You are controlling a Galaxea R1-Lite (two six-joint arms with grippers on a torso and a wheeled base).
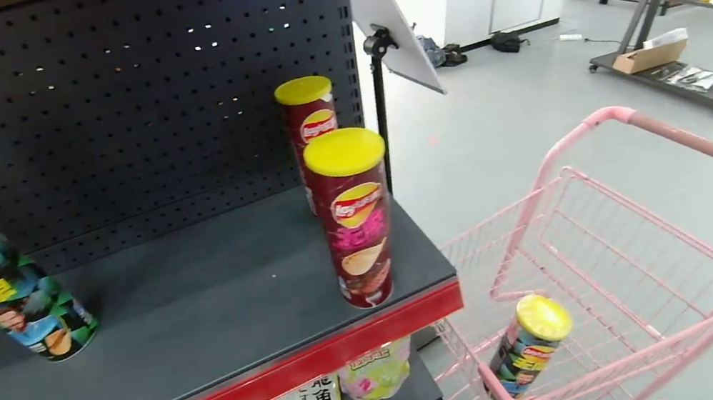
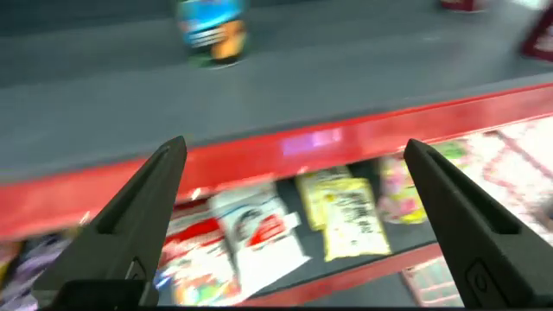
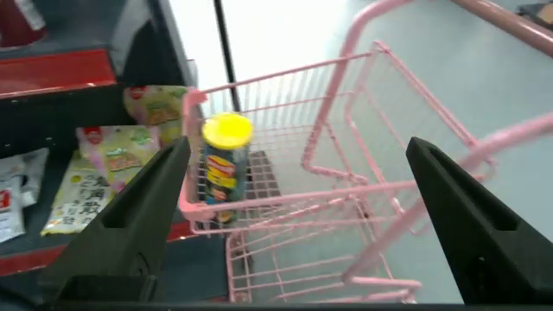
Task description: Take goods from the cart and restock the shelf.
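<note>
Between placements, by the look of it: time to fetch the next item from the cart [image 1: 610, 114]. Already up on the shelf [image 1: 206, 341]: two yellow-lidded tubes, the front maroon can [image 1: 354, 222] near the right front edge and the rear maroon can [image 1: 308, 121] just behind it by the pegboard [image 1: 92, 92], plus a blue-green can [image 1: 2, 288] well apart at the left end. Left to fetch: the cart can [image 1: 529, 345], same blue-green pattern, lid-up in the pink basket's corner next to the shelf, upright or leaning hard to tell. Spread wide and empty: the left tool [image 2: 294, 147], hovering before the shelf's red front edge, snack bags [image 2: 346, 216] on the lower level beyond. Likewise released, gripping nothing: the right tool [image 3: 295, 145], poised in front of the cart and lined up roughly on the cart can. Next move, most likely for the right arm: reach past the wire rim, straddle the tube below its lid, clench, lift clear. Worth watching: wire sides close to the can, little room to slip in; smooth round body, liable to roll or slide if pinched off-centre. Afterwards, up to the bare stretch of shelf between the blue-green can and the maroon pair, set down upright.
</note>
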